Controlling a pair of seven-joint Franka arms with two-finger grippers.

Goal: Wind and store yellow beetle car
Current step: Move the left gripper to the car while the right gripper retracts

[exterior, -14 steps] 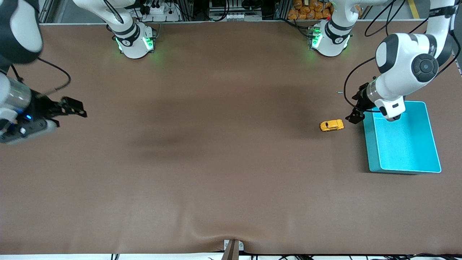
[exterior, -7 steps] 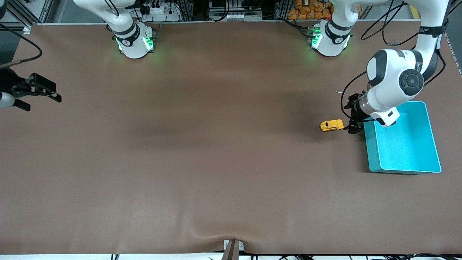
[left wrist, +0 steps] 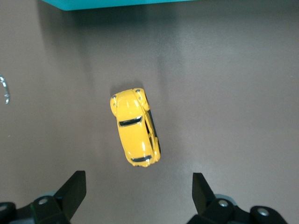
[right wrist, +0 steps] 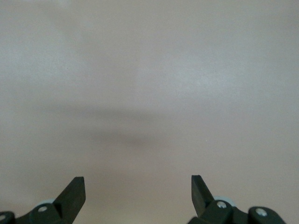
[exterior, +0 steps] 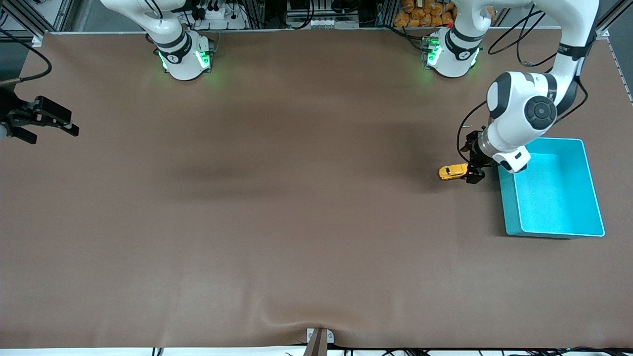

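A: Left gripper, front view: it has come down beside the teal bin edge and now hovers well above the yellow beetle car. A second ago it was already just beside the bin's edge, only higher up.

B: Car moved?

A: No, same spot on the brown table, just beside the bin toward the right arm's end. Bin looks empty.

B: Right gripper?

A: Right gripper has swung out to the table's edge at the right arm's end. It waits there, fingers parted, nothing in them.

B: Left wrist view?

A: Left gripper has its fingers spread wide. The car lies on the table ahead of the fingertips, roughly centred on the gap, lengthwise and slightly skewed. No contact. A strip of the bin shows at the frame's edge.

B: Right wrist view?

A: Right gripper, fingers wide, bare table only.

B: So for the task?

A: My read: approach nearly done, grasp not yet made. Winding and storing are both still to come. The skew could let the small glossy body slip or twist when the fingers close.
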